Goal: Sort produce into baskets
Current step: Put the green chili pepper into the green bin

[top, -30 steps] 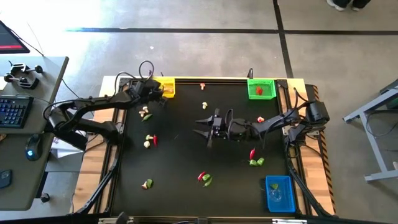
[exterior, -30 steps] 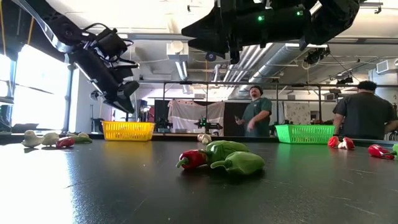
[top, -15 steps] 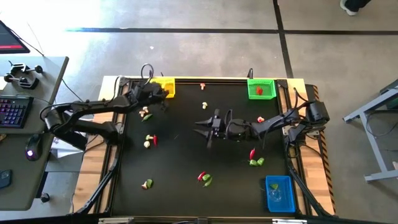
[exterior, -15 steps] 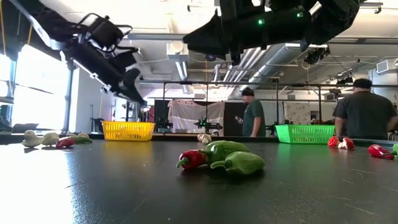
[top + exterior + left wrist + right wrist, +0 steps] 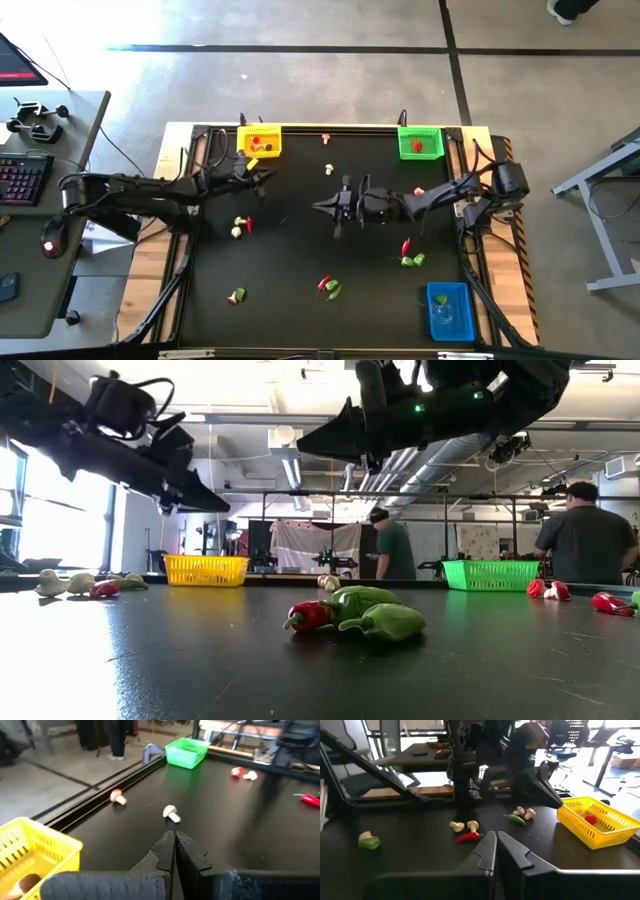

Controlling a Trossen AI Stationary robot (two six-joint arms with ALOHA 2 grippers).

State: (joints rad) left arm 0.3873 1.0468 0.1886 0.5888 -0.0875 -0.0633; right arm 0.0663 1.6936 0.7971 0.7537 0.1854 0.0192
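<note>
The yellow basket (image 5: 259,141) stands at the table's far left, the green basket (image 5: 419,142) at the far right and the blue basket (image 5: 449,310) at the near right. Produce lies scattered on the black table: a red and green pair (image 5: 329,287), a red chilli (image 5: 469,837) and white bulbs (image 5: 171,813). My left gripper (image 5: 262,175) hovers shut and almost level just on the near side of the yellow basket. My right gripper (image 5: 322,207) hangs shut above the table's middle, pointing left. Neither holds anything.
More pieces lie near the left edge (image 5: 238,226), at the near left (image 5: 237,296) and right of the middle (image 5: 411,260). A desk with a keyboard (image 5: 22,178) stands left of the table. People stand in the room beyond the far edge (image 5: 584,540).
My left gripper has drawn back from over the yellow basket toward the table's near edge, tipped up from slanting down to nearly level, and shut. My right gripper has stayed above the table's middle and shut its fingers.
</note>
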